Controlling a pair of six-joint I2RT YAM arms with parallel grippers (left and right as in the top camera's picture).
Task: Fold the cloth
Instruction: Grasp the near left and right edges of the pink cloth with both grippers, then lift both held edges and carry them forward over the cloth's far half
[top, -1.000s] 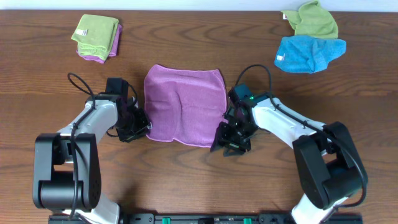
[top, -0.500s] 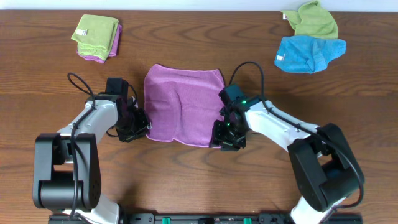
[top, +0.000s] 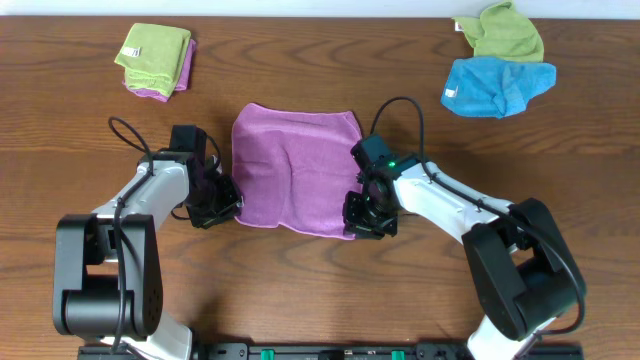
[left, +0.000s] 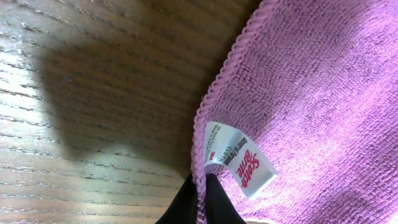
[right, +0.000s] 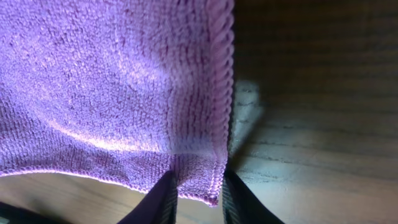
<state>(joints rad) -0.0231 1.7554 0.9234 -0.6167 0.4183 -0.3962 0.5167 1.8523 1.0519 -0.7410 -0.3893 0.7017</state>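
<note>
The purple cloth (top: 295, 180) lies flat between both hands, the left gripper (left: 200, 198) pinched tight on its edge right by the white tag (left: 239, 160), the right gripper (right: 198, 191) straddling a corner, maybe squeezing, I cannot tell.

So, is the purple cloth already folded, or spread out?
Spread out. In the overhead view the purple cloth lies flat on the table as one rough square, with no edge turned over onto itself.
</note>
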